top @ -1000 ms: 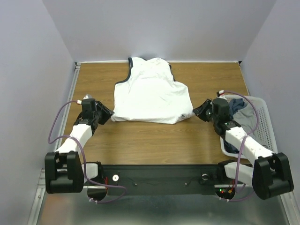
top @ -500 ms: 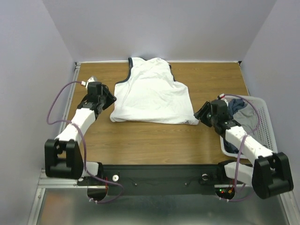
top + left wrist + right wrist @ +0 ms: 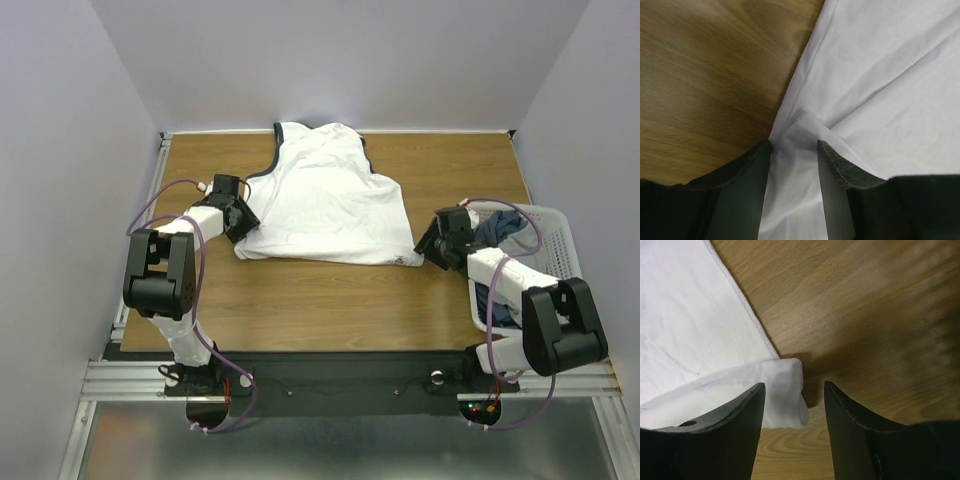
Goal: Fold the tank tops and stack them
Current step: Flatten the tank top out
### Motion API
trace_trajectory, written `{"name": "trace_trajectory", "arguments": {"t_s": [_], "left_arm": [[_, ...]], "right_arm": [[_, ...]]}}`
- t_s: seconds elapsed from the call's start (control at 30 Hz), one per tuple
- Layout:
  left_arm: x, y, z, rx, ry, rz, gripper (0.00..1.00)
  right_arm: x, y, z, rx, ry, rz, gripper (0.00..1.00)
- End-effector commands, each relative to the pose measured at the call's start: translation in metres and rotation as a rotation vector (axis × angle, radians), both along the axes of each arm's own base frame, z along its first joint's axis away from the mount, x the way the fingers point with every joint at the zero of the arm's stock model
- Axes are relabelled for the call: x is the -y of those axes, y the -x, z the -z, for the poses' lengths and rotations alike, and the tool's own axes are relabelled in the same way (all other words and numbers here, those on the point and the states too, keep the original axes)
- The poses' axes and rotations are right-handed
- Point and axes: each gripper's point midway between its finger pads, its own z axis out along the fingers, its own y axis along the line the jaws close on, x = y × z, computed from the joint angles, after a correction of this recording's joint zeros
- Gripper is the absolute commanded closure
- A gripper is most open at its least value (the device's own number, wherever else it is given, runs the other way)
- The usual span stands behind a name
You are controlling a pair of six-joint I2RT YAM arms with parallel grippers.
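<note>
A white tank top [image 3: 320, 205] with navy-edged neck and armholes lies flat on the wooden table [image 3: 330, 300], neck toward the back wall. My left gripper [image 3: 243, 215] is at its left side edge. In the left wrist view it [image 3: 794, 145] stands open, with white cloth [image 3: 880, 75] lying loose between the fingers. My right gripper [image 3: 428, 245] is at the bottom right corner. In the right wrist view it [image 3: 795, 385] is open around the folded-over corner [image 3: 785, 390], which rests against the left finger. Dark blue [image 3: 497, 228] and grey [image 3: 522, 245] tank tops lie bunched in the basket.
A white plastic mesh basket [image 3: 565, 250] stands at the table's right edge, beside the right arm. Walls close in the left, back and right sides. Bare wood [image 3: 330, 300] runs between the top's hem and the arm bases.
Both grippers opened and let go of the hem corners. The left gripper moved away from the bases, up the top's left edge. The right one stayed by the bottom right corner.
</note>
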Motion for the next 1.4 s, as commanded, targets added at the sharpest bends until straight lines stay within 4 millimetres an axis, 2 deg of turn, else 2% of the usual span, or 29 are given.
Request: {"name": "trace_trajectory", "arguments": {"t_s": [0.0, 0.1, 0.13, 0.2, 0.23, 0.3, 0.33, 0.43, 0.53, 0.6, 0.63, 0.67, 0.73, 0.77, 0.8, 0.87, 0.97, 1.03, 1.13, 1.2, 1.37], "left_arm": [[0.0, -0.02, -0.026, 0.071, -0.02, -0.014, 0.48], [-0.001, -0.022, -0.026, 0.067, -0.028, -0.011, 0.53], [-0.001, -0.023, -0.026, 0.067, -0.028, -0.011, 0.61], [0.0, -0.024, -0.026, 0.066, -0.03, -0.009, 0.69], [0.0, -0.025, -0.026, 0.065, -0.03, -0.006, 0.79], [0.001, -0.026, -0.028, 0.071, -0.027, 0.004, 0.86], [0.001, -0.026, -0.029, 0.074, -0.026, 0.006, 0.99], [0.003, -0.026, -0.044, 0.107, -0.02, 0.014, 1.0], [0.006, -0.024, -0.059, 0.139, -0.005, 0.029, 1.0], [0.008, -0.019, -0.077, 0.18, 0.009, 0.035, 1.0], [0.013, -0.016, -0.083, 0.193, 0.035, 0.053, 1.0], [0.015, -0.009, -0.094, 0.219, 0.051, 0.064, 1.0], [0.016, 0.002, -0.1, 0.236, 0.064, 0.067, 1.0], [0.017, 0.014, -0.092, 0.218, 0.069, 0.07, 1.0], [0.018, 0.022, -0.102, 0.248, 0.09, 0.069, 1.0], [0.019, 0.043, -0.096, 0.248, 0.114, 0.065, 1.0], [0.018, 0.064, -0.082, 0.244, 0.139, 0.05, 1.0], [0.017, 0.067, -0.08, 0.248, 0.141, 0.044, 1.0], [0.021, 0.076, -0.074, 0.236, 0.145, 0.068, 1.0], [0.02, 0.089, -0.065, 0.224, 0.154, 0.06, 1.0], [0.021, 0.125, -0.041, 0.193, 0.209, 0.035, 1.0]], "right_arm": [[0.003, -0.016, -0.005, 0.018, 0.033, 0.025, 0.44], [0.003, -0.019, -0.002, 0.016, 0.037, 0.025, 0.45], [0.004, -0.021, -0.004, 0.024, 0.037, 0.029, 0.49], [0.003, -0.024, -0.007, 0.034, 0.038, 0.027, 0.57], [0.003, -0.025, -0.009, 0.039, 0.038, 0.026, 0.65], [0.002, -0.027, -0.013, 0.05, 0.038, 0.018, 0.71], [0.002, -0.027, -0.014, 0.054, 0.039, 0.018, 0.76], [0.003, -0.027, -0.022, 0.075, 0.039, 0.013, 0.84], [0.003, -0.026, -0.027, 0.093, 0.04, 0.008, 0.88], [0.002, -0.025, -0.038, 0.123, 0.031, 0.003, 0.89], [0.003, -0.023, -0.039, 0.127, 0.031, 0.0, 0.89], [0.002, -0.021, -0.048, 0.156, 0.02, -0.004, 0.89], [0.003, -0.016, -0.057, 0.18, 0.013, -0.004, 0.89], [0.005, -0.01, -0.055, 0.176, 0.015, -0.001, 0.89], [0.006, -0.005, -0.064, 0.201, 0.004, 0.006, 0.89], [0.009, 0.004, -0.064, 0.202, 0.002, 0.014, 0.89], [0.007, 0.016, -0.071, 0.227, -0.03, 0.007, 0.87], [0.006, 0.025, -0.063, 0.21, -0.046, 0.002, 0.86], [0.002, 0.039, -0.06, 0.22, -0.085, -0.012, 0.8], [0.0, 0.047, -0.053, 0.208, -0.105, -0.016, 0.72], [0.001, 0.057, -0.052, 0.204, -0.117, -0.021, 0.66]]}}
